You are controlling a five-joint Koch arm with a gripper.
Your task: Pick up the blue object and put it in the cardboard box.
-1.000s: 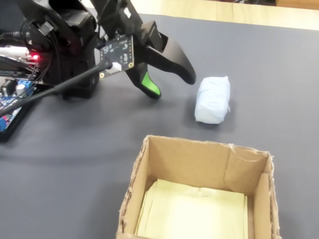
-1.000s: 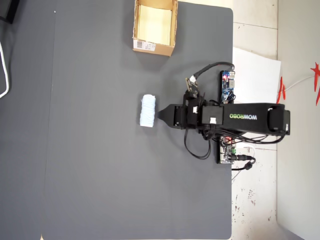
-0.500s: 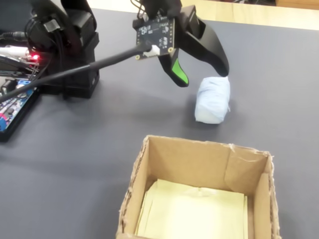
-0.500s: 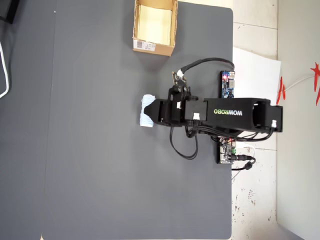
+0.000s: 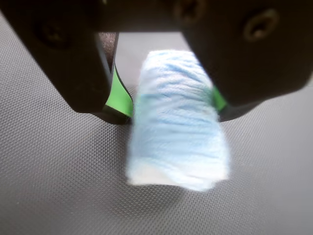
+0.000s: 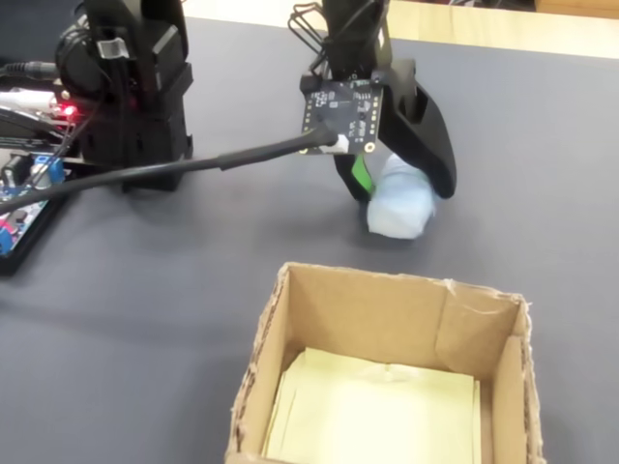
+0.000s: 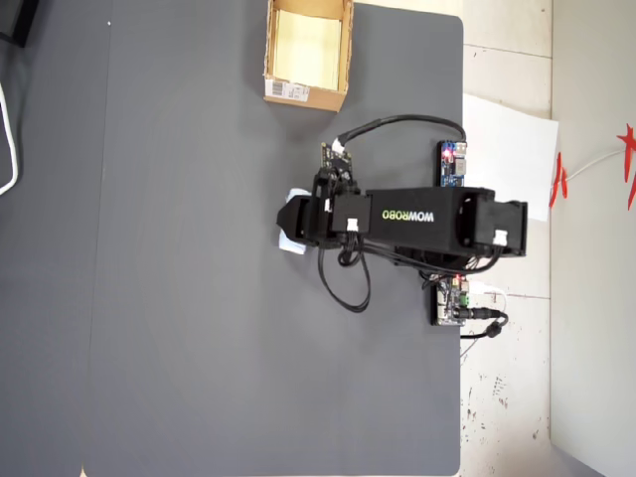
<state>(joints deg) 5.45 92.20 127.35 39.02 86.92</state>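
Note:
The blue object (image 5: 178, 127), a pale fuzzy yarn roll, fills the middle of the wrist view between my two black jaws with green pads. My gripper (image 5: 170, 112) holds it: the right jaw presses its upper right side and the left green pad meets its upper left edge. In the fixed view the blue object (image 6: 398, 208) is at the mat with my gripper (image 6: 401, 191) straddling it from above. The cardboard box (image 6: 368, 300) stands open in the foreground, its pale yellow floor bare. From overhead, the cardboard box (image 7: 268, 45) is at the mat's top edge, well above my gripper (image 7: 288, 227).
The arm's base (image 6: 126, 87) with wiring stands at the back left of the fixed view, and a black cable (image 6: 193, 166) runs from it to the wrist board. Overhead, circuit boards (image 7: 452, 164) sit along the grey mat's right edge (image 7: 461, 397).

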